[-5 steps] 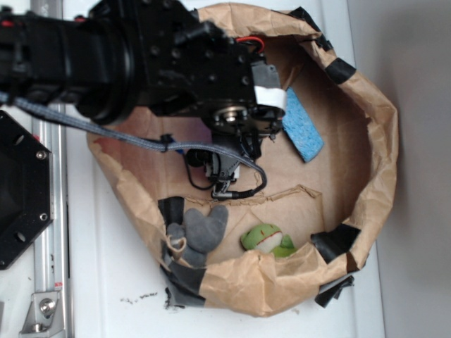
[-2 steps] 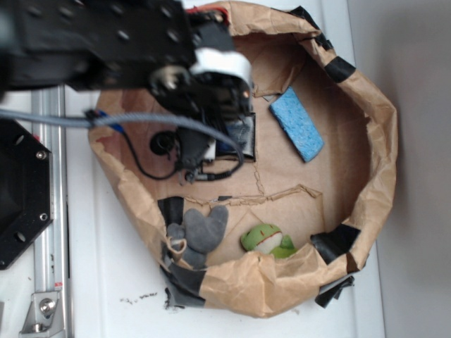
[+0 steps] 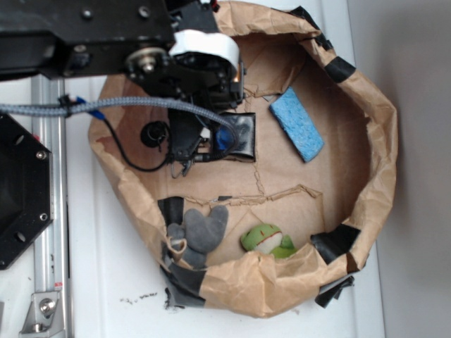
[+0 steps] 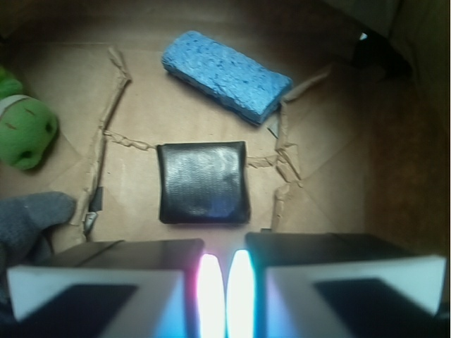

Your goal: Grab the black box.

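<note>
Wrist view: claw (image 4: 218, 296) pressed nearly together above the glossy, wrinkled square black box (image 4: 203, 182); porous blue sponge (image 4: 227, 74) beyond.

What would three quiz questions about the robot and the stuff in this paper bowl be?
1. True or false: the end effector is already holding the black box.
2. Which thing lies nearest the black box? A) green toy B) blue sponge C) grey toy
3. Fill in: the things lie on brown ____.

Key: 1 false, the box lies free ahead of it; 2 B; 3 paper.
</note>
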Robot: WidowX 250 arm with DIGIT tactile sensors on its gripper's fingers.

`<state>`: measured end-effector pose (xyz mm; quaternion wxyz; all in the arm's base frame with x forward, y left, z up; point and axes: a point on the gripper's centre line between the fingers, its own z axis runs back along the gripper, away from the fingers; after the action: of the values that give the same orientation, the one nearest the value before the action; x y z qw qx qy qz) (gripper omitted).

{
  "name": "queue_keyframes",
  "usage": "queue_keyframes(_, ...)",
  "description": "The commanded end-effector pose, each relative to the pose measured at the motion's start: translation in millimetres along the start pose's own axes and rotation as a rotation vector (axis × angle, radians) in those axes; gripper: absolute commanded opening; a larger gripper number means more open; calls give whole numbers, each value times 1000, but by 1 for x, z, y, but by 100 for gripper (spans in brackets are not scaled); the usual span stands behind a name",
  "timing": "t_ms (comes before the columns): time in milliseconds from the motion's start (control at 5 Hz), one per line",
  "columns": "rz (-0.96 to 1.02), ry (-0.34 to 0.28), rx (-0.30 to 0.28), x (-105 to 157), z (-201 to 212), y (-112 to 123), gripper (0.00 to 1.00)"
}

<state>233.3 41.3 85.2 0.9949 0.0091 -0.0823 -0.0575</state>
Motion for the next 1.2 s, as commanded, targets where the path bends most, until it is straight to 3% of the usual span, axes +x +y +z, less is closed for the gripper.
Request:
queue_keyframes(0,0,0,-14,17,-20,-11,100)
queue_keyframes(400,70,-41,8,29,-38,-17,100)
queue_keyframes(600,68,-28,19,32,-56,-17,100)
queue_keyframes(800,40,35,2,32,-86,-23,100)
queue_keyframes(1000,8,58,-15,25,-90,-32,100)
